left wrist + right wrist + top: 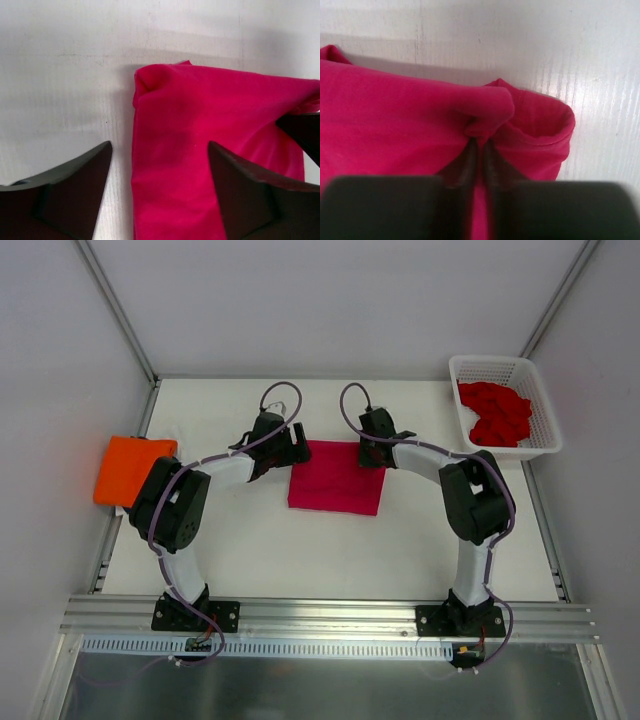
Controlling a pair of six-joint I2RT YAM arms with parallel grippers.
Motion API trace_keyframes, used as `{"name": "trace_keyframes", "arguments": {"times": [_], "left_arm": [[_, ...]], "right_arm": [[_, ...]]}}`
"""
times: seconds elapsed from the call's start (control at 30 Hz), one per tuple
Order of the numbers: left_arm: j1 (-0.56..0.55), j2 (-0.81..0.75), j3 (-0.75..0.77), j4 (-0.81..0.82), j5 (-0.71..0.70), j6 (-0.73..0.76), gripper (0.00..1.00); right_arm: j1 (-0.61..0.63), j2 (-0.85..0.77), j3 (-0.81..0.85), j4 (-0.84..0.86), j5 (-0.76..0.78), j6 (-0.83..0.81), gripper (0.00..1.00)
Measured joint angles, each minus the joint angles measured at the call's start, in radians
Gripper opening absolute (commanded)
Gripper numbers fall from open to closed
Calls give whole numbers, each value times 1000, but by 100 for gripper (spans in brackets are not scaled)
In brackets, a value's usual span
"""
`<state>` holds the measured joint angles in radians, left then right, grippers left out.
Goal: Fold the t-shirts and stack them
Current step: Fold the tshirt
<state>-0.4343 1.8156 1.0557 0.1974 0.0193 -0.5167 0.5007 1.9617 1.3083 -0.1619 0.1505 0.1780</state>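
Pink shirt (335, 490) lies folded into a rough rectangle at the middle of the table (250, 550), between the two arms. Both grippers sit at its far edge. The left gripper (292, 448) is at the 11 o'clock corner and the right gripper (372, 454) at the 1 o'clock corner.

From the left wrist, the left gripper (160, 145) is spread wide and grasps nothing. One finger is over bare table at 8 o'clock, and the other is over the pink shirt (200, 100) at 4 o'clock. The cloth's folded side edge runs up between them to a rounded corner at 12 o'clock. A dark tip enters from the 3 o'clock edge and touches the cloth, but I cannot tell what it is.

From the right wrist, the right gripper (479, 150) is clenched on a pinch of the pink shirt (395, 115). Its fingers are almost together, with a bunched ridge of cloth rising between them. A hemmed opening curls up just beside it at 2 o'clock.

An orange shirt (133, 468) lies folded at the table's 9 o'clock edge, partly behind the left arm. Red shirts (495, 412) are heaped in a white basket (505, 362) at 2 o'clock, well apart from the pink one.
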Motion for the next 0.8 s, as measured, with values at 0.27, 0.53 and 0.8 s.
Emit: {"name": "trace_keyframes", "arguments": {"times": [0.27, 0.53, 0.8], "left_arm": [[10, 0, 0, 8, 21, -8, 0], [10, 0, 0, 9, 34, -8, 0], [10, 15, 4, 14, 67, -16, 0]], "right_arm": [[0, -1, -15, 19, 3, 5, 0], [0, -103, -92, 20, 34, 2, 0], [11, -258, -118, -15, 69, -8, 1]]}}
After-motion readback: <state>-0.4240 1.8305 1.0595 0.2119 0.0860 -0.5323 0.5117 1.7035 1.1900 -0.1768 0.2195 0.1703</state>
